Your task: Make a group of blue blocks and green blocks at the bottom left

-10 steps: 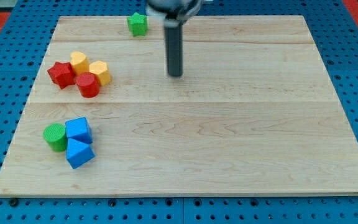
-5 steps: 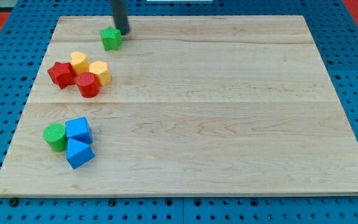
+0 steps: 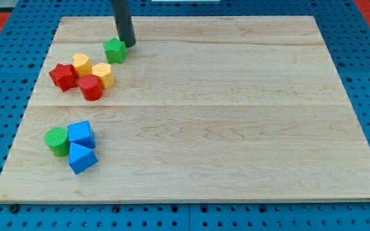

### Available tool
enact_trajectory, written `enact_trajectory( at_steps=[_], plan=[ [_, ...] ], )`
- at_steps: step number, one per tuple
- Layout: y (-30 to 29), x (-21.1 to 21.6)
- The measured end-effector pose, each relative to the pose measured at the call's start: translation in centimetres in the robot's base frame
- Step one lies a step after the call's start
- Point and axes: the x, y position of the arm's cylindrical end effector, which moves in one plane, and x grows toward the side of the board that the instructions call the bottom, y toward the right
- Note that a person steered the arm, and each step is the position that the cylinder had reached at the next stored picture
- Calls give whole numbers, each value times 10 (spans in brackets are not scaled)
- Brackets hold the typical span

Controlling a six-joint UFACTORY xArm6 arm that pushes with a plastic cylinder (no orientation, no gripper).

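A green star-shaped block [image 3: 114, 50] lies near the board's top left. My tip [image 3: 128, 44] touches its upper right side. At the bottom left a green cylinder [image 3: 57, 141] sits against a blue cube [image 3: 81, 134], with a blue wedge-like block [image 3: 82, 158] just below the cube.
A cluster lies at the left: a red star block [image 3: 63, 76], a red cylinder [image 3: 90, 87], and two yellow blocks [image 3: 81, 63] [image 3: 103, 75]. It sits between the green star and the bottom-left group. The wooden board [image 3: 236, 128] lies on a blue pegboard.
My tip swung from the board's upper middle to the top left, met the green star and pushed it left and down toward the red and yellow cluster. Other blocks have not moved.
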Motion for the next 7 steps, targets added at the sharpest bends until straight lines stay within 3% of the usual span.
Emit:
enact_trajectory(
  at_steps=[1, 2, 3, 4, 5, 7],
  plan=[
    [-12, -46],
    [-63, -10],
    [-53, 18],
    [29, 22],
    [55, -11],
    [39, -33]
  ],
)
